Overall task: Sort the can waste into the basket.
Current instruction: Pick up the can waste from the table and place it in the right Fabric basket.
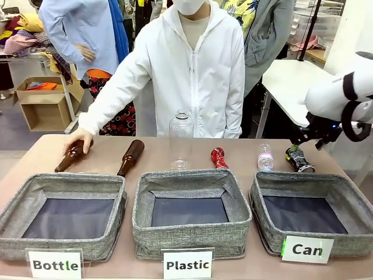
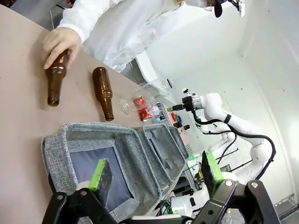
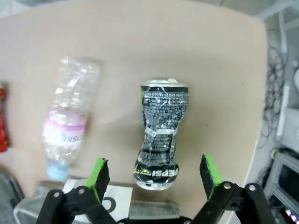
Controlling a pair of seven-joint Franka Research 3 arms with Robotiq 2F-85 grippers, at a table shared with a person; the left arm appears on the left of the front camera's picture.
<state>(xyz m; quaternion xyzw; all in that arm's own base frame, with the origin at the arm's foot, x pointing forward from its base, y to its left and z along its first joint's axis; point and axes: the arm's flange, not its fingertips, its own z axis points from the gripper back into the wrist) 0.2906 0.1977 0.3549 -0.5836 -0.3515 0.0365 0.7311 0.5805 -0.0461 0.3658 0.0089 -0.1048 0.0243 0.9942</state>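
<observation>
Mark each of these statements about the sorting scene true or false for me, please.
1. The Can basket holds nothing. True.
2. The right gripper is shut on the dark can. False: it is open above the can, which lies on the table.
3. The person's hand rests on a brown bottle. True.
4. The red can lies in the Plastic basket. False: it lies on the table behind that basket.
5. The left gripper is open. True.
</observation>
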